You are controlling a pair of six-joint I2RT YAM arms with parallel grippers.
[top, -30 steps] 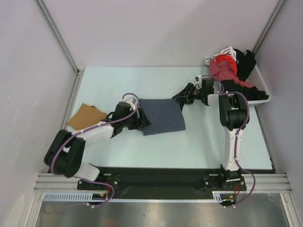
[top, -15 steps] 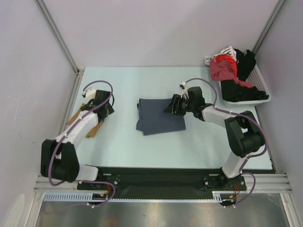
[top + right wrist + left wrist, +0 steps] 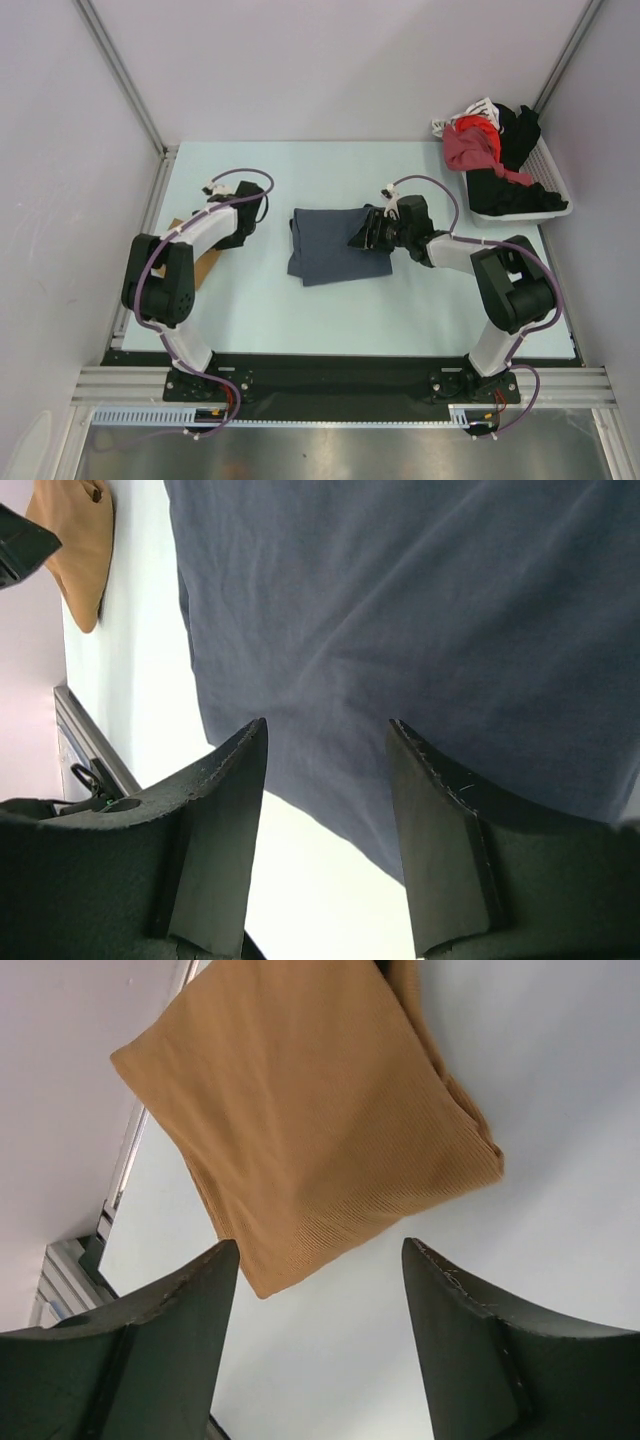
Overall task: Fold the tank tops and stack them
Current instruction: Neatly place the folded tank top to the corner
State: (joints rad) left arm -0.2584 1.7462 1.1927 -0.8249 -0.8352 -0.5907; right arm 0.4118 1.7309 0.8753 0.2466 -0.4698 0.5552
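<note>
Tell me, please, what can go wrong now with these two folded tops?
1. The tan-brown top lies near the left edge of the table, apart from the slate-blue top; a pinch on one layer only may unfold it on the way.
2. The right jaws stand open over the slate-blue top; a drag could wrinkle its fold.

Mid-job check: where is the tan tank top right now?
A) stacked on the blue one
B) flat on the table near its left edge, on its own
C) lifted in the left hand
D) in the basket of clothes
B: the tan tank top lies flat on the table by the left edge, apart from the blue tank top, with the open left hand above it gripping nothing.
</note>
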